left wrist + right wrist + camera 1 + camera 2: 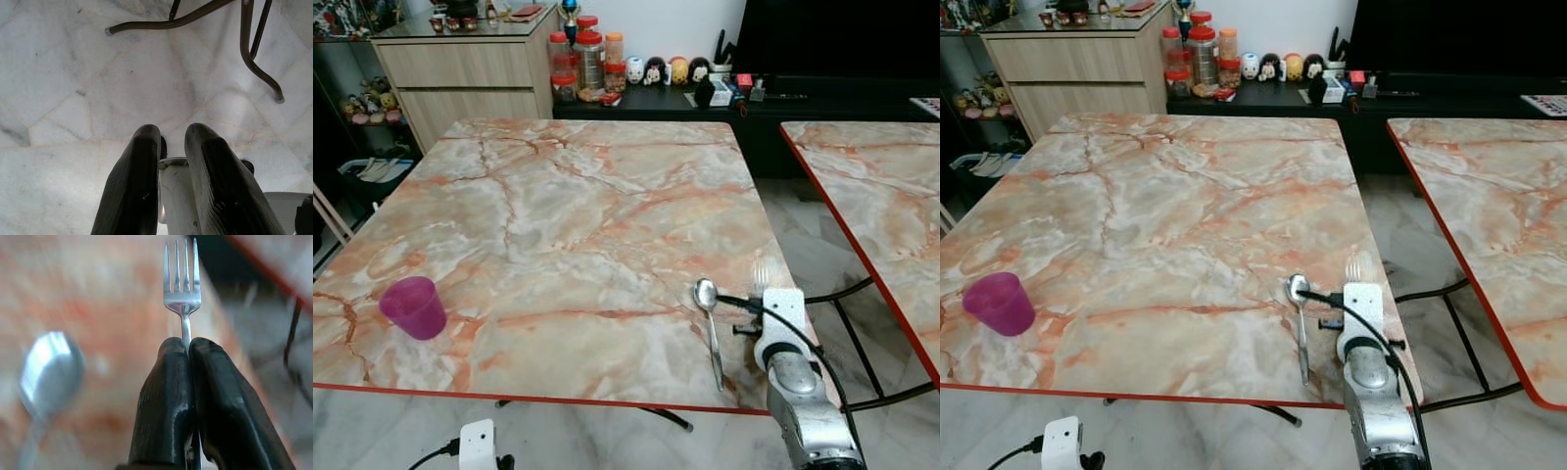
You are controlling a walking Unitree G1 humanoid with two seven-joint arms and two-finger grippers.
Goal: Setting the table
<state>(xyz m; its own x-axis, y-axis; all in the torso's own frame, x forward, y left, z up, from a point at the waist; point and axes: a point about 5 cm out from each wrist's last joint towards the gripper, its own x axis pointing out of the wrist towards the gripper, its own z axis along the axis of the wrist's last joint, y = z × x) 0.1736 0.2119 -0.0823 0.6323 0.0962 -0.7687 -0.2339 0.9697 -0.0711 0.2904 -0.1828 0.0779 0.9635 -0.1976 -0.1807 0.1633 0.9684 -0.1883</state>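
The right claw (188,352) was clamped tight on a silver metal fork (182,281) above the marble-patterned worktop's (578,225) near right corner, beside a silver metal spoon (710,333). A purple plastic cup (413,307) stood by the near left edge. The left claw (168,142), slightly parted and holding nothing, hung over the floor.

Steel fork (182,286) held beside spoon (710,328); pink cup (413,306) upright

R arm reaches fwd over the table's near-right corner, silver forearm w/ white wrist block; right gripper (188,346) fingers pressed together on a fork (182,281) handle. L arm hangs low, left gripper (168,134) pointing at floor, fingers slightly apart.
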